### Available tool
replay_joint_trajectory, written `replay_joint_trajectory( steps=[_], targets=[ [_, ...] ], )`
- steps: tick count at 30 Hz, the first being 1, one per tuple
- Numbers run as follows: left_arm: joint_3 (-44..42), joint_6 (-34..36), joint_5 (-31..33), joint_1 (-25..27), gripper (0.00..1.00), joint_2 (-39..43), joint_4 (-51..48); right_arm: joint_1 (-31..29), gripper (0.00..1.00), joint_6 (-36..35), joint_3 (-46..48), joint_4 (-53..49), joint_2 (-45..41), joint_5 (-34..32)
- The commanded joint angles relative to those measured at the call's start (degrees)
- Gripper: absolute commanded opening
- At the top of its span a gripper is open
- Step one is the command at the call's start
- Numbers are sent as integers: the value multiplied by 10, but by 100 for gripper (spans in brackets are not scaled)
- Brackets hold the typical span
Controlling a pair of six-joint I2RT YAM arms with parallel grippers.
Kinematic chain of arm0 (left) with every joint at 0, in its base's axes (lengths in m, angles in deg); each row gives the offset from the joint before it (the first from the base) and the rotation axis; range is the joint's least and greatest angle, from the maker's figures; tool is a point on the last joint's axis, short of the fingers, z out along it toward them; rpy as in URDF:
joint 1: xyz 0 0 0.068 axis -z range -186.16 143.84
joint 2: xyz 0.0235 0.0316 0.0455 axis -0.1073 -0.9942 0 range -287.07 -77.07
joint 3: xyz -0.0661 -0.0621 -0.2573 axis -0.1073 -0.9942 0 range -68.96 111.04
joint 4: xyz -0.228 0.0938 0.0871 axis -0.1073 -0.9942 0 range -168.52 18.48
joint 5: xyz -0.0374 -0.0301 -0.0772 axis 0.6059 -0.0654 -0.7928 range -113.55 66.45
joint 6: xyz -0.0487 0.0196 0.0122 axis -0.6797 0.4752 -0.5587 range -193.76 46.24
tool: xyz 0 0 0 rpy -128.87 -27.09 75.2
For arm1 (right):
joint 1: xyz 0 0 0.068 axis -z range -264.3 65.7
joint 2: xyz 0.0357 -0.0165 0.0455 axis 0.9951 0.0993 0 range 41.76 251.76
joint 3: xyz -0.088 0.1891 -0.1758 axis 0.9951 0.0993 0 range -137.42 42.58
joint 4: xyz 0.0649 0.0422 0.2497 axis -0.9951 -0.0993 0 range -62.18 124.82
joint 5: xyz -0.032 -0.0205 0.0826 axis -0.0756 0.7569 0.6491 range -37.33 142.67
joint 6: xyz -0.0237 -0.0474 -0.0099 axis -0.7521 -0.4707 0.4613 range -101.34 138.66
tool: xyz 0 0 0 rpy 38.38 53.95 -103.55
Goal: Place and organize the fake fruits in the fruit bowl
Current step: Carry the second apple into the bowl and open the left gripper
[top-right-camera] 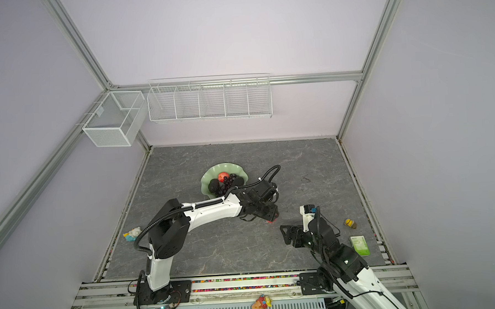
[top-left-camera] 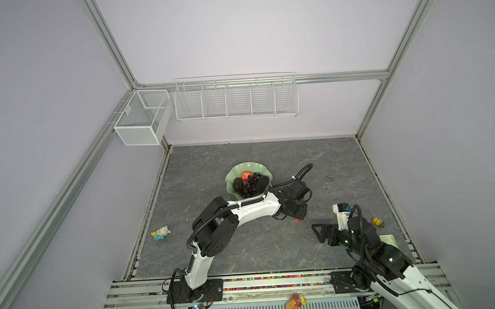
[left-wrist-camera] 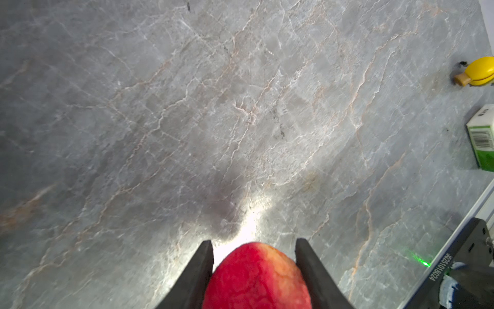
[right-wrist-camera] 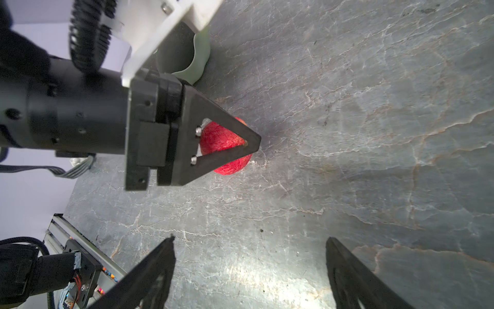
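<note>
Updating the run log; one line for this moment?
left end effector: clamped on red apple | right end effector: open, empty | fruit bowl: second apple, two avocados, grapes

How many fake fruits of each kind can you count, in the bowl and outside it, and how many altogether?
Red apples: 2, one in the fruit bowl, one between the fingers of the left hand
Avocados: 2
Grape bunches: 1
Total: 5

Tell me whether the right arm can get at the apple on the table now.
Probably not: the left end effector straddles the apple on both sides. The right end effector is open and faces it across bare table, but would likely collide.
</note>
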Motion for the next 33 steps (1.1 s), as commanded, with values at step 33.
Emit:
replay_joint_trajectory(
  steps=[33],
  targets=[
    [-4,108,275,-305,34,60,-22,-63,89,-100,-183,285,420,98]
  ],
)
